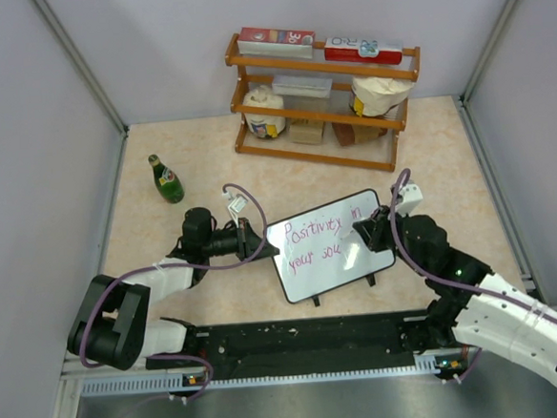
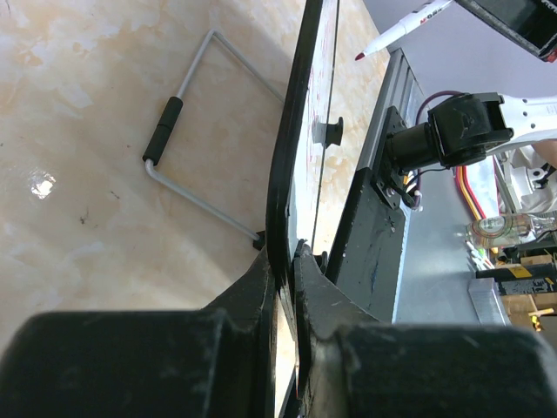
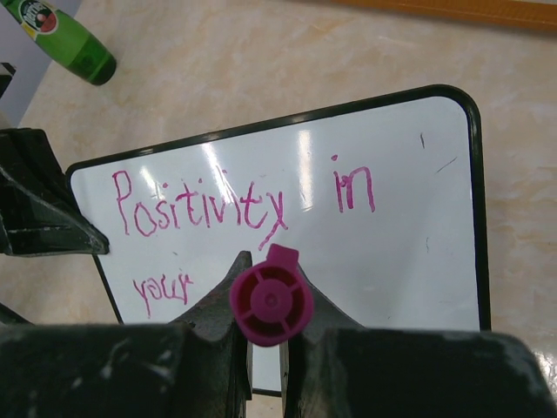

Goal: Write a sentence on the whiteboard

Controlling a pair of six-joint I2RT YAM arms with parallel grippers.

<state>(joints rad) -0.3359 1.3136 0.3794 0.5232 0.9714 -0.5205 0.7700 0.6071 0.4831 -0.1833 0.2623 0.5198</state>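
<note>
Two lines of the sentence stood on the whiteboard; left jaws pinched its edge, right jaws clamped the marker, likely with only the last letters left to finish

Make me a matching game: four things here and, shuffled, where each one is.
1. green glass bottle
2. small white black-framed whiteboard
3. purple-pink marker
4. brown wooden shelf rack

A. gripped in the right hand
B. at the far back
C. edge pinched by the left hand
D. alone at far left

Pairs: 1-D, 2-C, 3-A, 4-B.
</note>
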